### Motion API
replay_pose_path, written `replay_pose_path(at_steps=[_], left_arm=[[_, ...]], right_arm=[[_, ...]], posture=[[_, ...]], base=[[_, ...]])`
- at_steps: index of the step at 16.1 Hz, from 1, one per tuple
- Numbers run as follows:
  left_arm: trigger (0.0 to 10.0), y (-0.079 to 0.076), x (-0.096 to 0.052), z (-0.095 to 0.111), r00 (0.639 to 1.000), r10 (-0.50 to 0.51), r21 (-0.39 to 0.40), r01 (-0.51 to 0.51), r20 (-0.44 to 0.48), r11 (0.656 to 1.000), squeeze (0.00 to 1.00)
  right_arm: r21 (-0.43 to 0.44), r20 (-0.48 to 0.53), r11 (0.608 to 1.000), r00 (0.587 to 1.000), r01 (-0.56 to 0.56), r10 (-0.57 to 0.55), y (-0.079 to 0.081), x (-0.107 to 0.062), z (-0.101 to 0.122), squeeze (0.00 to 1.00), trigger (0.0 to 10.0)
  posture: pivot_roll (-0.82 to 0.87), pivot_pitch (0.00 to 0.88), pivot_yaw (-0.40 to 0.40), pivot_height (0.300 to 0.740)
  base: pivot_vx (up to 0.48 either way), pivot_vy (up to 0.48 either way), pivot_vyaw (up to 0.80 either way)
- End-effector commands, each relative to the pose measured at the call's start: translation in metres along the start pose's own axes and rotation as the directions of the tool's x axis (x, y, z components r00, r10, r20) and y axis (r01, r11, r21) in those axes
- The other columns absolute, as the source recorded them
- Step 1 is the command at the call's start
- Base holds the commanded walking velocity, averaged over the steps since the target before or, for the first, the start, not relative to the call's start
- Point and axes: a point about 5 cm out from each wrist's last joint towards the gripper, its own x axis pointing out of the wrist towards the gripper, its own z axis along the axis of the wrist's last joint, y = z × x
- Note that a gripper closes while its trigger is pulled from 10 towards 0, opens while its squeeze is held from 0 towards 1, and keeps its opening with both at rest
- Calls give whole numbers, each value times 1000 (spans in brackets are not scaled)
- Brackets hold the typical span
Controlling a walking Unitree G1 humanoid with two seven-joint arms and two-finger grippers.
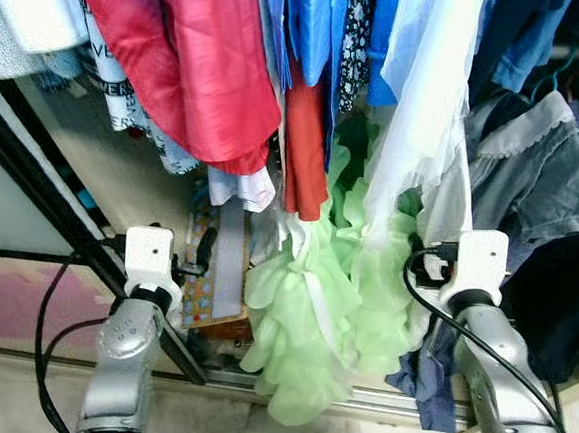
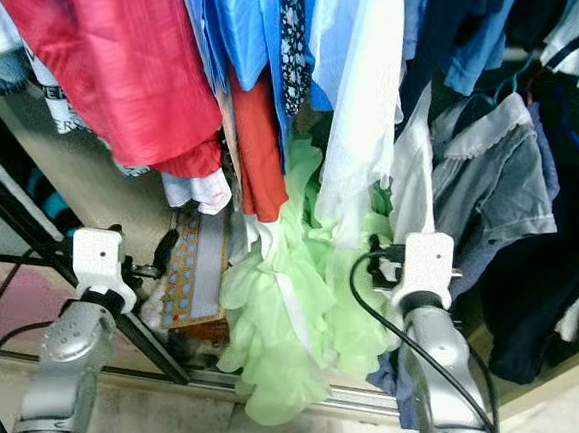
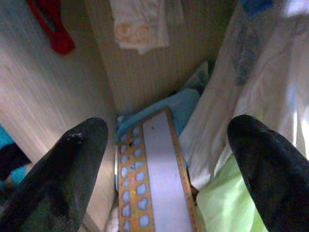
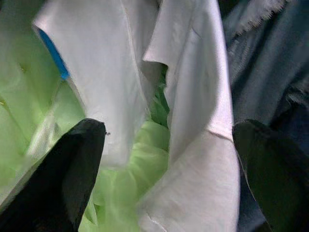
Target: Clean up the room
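Observation:
Clothes hang in an open wardrobe: a red garment (image 1: 193, 74), blue shirts (image 1: 315, 24), a white garment (image 1: 417, 116), a light green ruffled dress (image 1: 312, 305) and a grey shirt (image 1: 527, 178). My left gripper (image 3: 169, 140) is open, reaching into the wardrobe's lower left above a flat patterned box (image 3: 154, 183). One of its black fingers (image 1: 204, 245) shows beside that box (image 1: 218, 267). My right gripper (image 4: 169, 145) is open too, pushed into the hanging clothes. A fold of the white garment (image 4: 193, 121) hangs between its fingers, with green dress fabric (image 4: 120, 193) behind.
A black sliding-door frame (image 1: 24, 157) runs down the left, close to my left arm. A metal floor track (image 1: 384, 400) crosses below the clothes. Dark navy clothes (image 1: 567, 295) hang at the right. Blue cloth (image 3: 183, 104) lies under the box, against the wooden wardrobe wall (image 3: 140, 67).

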Motion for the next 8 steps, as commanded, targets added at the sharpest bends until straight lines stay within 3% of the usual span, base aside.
replay_pose_path(at_steps=[1,2,4,6,8], left_arm=[[10000,3,-4,-6,1000,8,4,-8,-24,1000,0],[10000,2,-12,-10,999,18,1,-18,-43,1000,0],[10000,1,-27,-17,997,42,-16,-43,-71,999,0],[10000,-3,-30,-20,995,21,-26,-24,-92,999,0],[10000,-4,-25,-12,998,10,-34,-12,-54,999,0]], right_arm=[[-4,4,1000,1000,13,-13,-3,-2,1,0,10000],[-17,2,1000,1000,9,-9,-5,-9,2,0,10000],[-72,1,996,999,-50,51,-1,-17,2,0,10000],[-54,-5,993,995,-102,101,4,-13,3,0,10000],[-43,-8,983,984,-177,177,12,-10,4,0,10000]], posture=[[-54,0,27,740],[-60,0,19,740],[-55,0,8,740],[-43,0,-6,740],[-26,0,-24,740]], base=[[0,0,0],[0,0,0],[0,0,800],[0,0,800],[0,0,800]])
